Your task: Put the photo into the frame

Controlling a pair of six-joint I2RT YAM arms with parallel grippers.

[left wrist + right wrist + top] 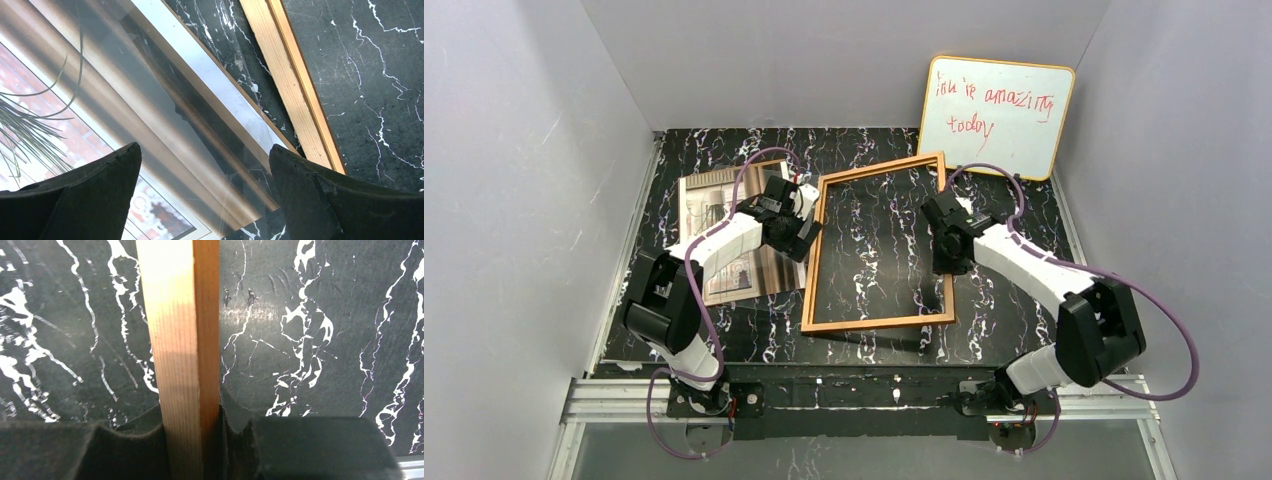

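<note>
While the black marbled tabletop [754, 335] fills the floor of the white-walled cell, the frame [879, 323] takes up its middle: a thin orange-brown wooden rectangle, skewed a little, with the marble pattern showing straight through its opening. A shadow falls on the tabletop just under its near rail. Left of it, and partly under the left arm, the photo [709, 195] lies flat, its right edge close beside the frame's left rail. The left wrist view shows the photo [75, 125] as a glossy print with beige bands and thin green plant leaves, and the pale wooden frame [295, 85] runs alongside it with a strip of dark marble between them. At the far right corner a yellow-edged whiteboard [994, 115] with red handwriting leans on the back wall, apart from the frame.

Smaller still, the left claw [802, 232] hangs over the photo's right edge; from its own camera the left claw [205, 155] is spread wide and released, grasping nothing. The right claw [944, 262] sits at the frame's right rail. In the right wrist view the right claw [192, 415] is clenched on the frame [180, 340], with the wooden rail standing between its black fingers.
</note>
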